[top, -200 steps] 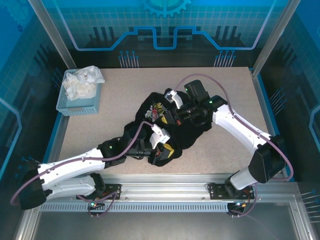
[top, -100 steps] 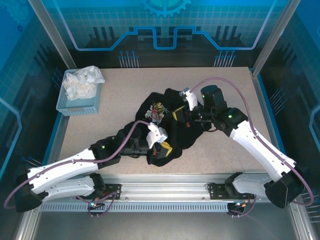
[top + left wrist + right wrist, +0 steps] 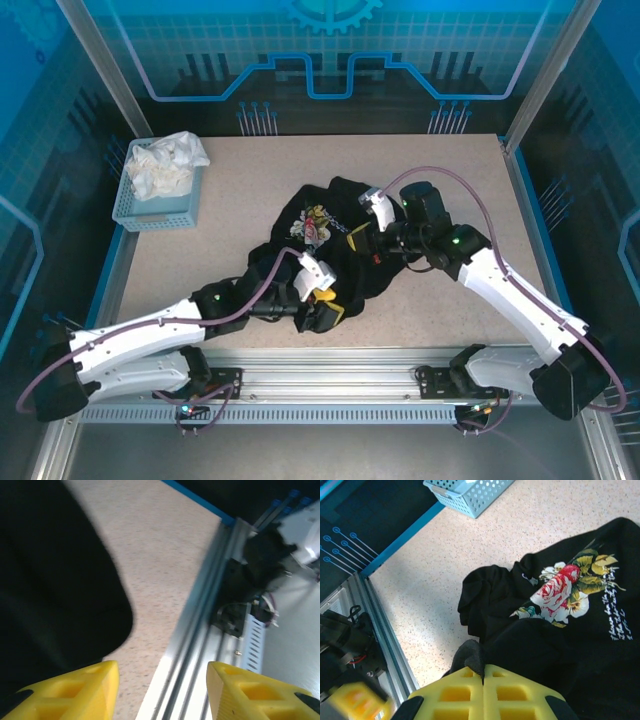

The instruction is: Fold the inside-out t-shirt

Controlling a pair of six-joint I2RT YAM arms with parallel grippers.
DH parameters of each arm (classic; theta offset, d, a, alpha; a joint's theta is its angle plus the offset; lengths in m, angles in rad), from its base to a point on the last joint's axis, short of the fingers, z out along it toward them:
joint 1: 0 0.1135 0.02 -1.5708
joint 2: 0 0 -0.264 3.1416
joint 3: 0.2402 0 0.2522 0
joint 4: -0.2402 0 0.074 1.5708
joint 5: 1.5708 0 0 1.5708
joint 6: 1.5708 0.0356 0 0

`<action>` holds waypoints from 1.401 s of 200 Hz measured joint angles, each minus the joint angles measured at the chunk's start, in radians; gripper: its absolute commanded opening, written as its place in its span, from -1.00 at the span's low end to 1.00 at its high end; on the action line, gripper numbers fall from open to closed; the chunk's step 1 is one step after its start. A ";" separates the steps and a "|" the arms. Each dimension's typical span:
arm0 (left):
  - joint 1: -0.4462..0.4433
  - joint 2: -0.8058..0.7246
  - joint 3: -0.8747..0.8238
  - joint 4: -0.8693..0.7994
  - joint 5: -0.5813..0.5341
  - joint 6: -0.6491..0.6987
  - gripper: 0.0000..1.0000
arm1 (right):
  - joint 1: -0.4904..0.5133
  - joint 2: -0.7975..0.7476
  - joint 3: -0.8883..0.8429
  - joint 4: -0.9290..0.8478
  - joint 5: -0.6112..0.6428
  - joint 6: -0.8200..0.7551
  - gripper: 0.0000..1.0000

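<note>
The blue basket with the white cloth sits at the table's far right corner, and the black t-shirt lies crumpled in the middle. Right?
Not quite. The top external view shows the blue basket with the white cloth at the far left corner of the table, not the right. The black t-shirt does lie crumpled in the middle.

Top external: high behind arm bases, looking down over whole table (image 3: 250,190). Left wrist: close over black t-shirt (image 3: 50,580) edge, facing near rail (image 3: 195,620). Right wrist: close above t-shirt print, facing basket (image 3: 470,497); same rail shared.
</note>
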 measured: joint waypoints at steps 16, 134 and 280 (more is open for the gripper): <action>0.012 0.005 -0.012 0.001 -0.068 -0.026 0.06 | 0.000 -0.003 0.000 0.016 -0.010 0.000 -1.00; 0.092 0.221 -0.019 0.169 -0.193 -0.079 -0.79 | 0.000 -0.003 0.000 0.052 -0.016 0.021 -1.00; 0.309 0.090 -0.150 0.194 -0.120 -0.126 -0.68 | 0.028 0.488 0.295 -0.040 0.272 0.041 -1.00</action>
